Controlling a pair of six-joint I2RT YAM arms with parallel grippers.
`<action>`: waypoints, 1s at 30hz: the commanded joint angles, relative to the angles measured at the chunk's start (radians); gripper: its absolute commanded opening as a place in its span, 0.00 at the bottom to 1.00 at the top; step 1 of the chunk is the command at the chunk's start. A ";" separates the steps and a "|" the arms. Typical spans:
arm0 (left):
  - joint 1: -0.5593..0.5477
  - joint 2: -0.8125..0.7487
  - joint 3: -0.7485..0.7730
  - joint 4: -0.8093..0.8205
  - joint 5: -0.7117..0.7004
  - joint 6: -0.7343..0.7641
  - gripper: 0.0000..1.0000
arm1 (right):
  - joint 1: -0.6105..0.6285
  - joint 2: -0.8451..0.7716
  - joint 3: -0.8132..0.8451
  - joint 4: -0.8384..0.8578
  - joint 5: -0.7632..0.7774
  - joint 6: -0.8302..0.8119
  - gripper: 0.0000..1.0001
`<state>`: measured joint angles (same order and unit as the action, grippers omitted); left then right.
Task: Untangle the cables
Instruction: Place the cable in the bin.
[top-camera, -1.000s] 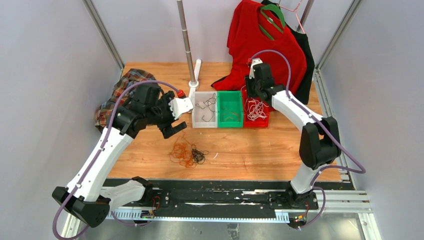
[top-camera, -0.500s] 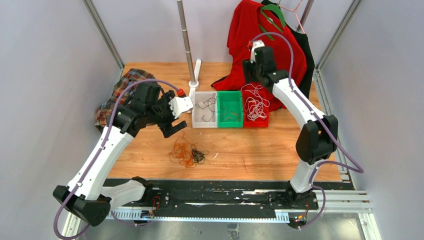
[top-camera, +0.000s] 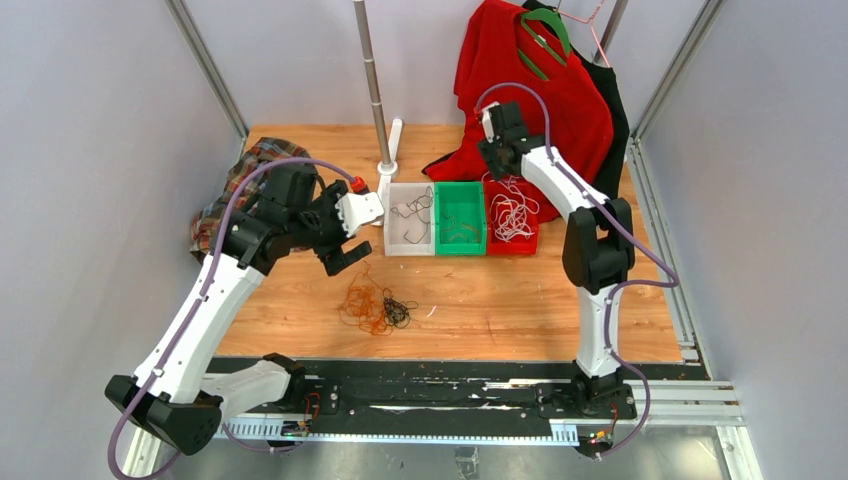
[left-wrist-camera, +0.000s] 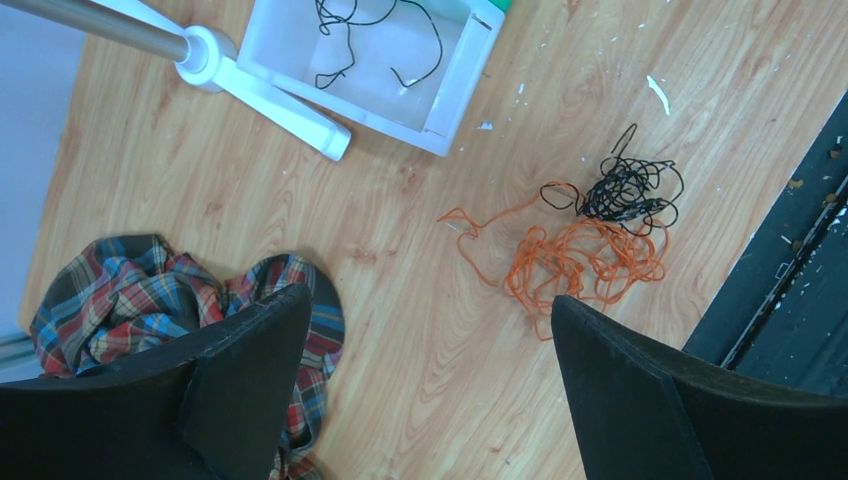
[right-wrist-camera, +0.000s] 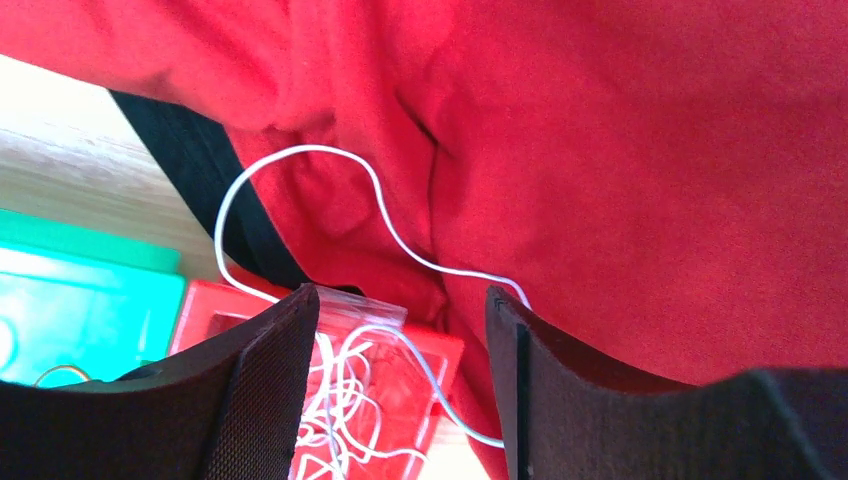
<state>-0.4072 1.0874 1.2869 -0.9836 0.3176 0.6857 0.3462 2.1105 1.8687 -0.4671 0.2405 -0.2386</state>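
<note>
An orange cable (top-camera: 362, 306) tangled with a black cable (top-camera: 399, 313) lies on the wooden table; the left wrist view shows the orange cable (left-wrist-camera: 580, 262) and the black cable (left-wrist-camera: 628, 190) below and to the right of my left gripper (left-wrist-camera: 430, 300). That left gripper (top-camera: 361, 237) hangs open and empty above the table. White cables (top-camera: 512, 216) fill the red bin (top-camera: 530, 246). One white strand (right-wrist-camera: 300, 149) loops out over the red shirt (right-wrist-camera: 620, 150). My right gripper (top-camera: 492, 160) is open above the bin's back rim, and in its own view, the right gripper (right-wrist-camera: 398, 300) holds nothing.
A white bin (top-camera: 392, 246) holds a black cable (top-camera: 410, 212). Beside it stands a green bin (top-camera: 460, 247). A plaid cloth (top-camera: 232, 190) lies at the left, a metal pole (top-camera: 372, 80) on a white foot at the back. The red shirt (top-camera: 520, 70) hangs behind the bins.
The right gripper moved back from the red bin toward the shirt. Its jaws widened and the lifted white cables dropped back. The left arm stayed still.
</note>
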 joint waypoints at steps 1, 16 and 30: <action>0.006 -0.021 0.016 0.003 0.026 0.011 0.94 | -0.026 -0.038 -0.001 -0.028 0.033 -0.073 0.61; 0.008 -0.042 0.015 0.003 0.018 0.015 0.94 | -0.050 -0.083 -0.074 -0.074 0.035 -0.043 0.34; 0.010 -0.071 0.032 0.003 0.020 0.001 0.94 | -0.026 -0.299 -0.244 -0.087 -0.068 0.143 0.01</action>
<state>-0.4068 1.0409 1.2869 -0.9836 0.3260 0.6857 0.3099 1.9018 1.7103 -0.5461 0.2138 -0.1844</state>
